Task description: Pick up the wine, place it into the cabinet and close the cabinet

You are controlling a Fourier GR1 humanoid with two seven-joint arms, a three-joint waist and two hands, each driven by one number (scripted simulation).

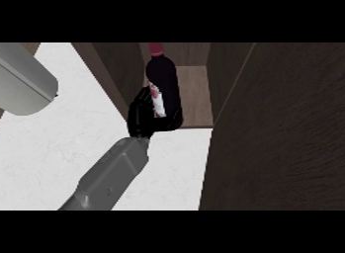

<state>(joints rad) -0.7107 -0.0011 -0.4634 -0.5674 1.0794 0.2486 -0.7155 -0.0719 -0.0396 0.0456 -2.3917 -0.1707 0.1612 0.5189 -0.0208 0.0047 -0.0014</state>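
Note:
The wine bottle (164, 79) is dark with a red cap and a white and red label. It stands roughly upright at the front of the open cabinet (195, 96), over the shelf's front edge. My left hand (147, 117) is curled round the bottle's lower part and hides its base, so I cannot tell whether the bottle rests on the shelf. Its grey forearm runs down to the view's lower edge. My right hand does not show.
The cabinet's open door (291, 133) fills the right side as a large dark brown panel. The cabinet's left wall (113, 74) stands just left of the bottle. White counter (51, 148) spreads at the left. A thick grey object stands in the upper left corner.

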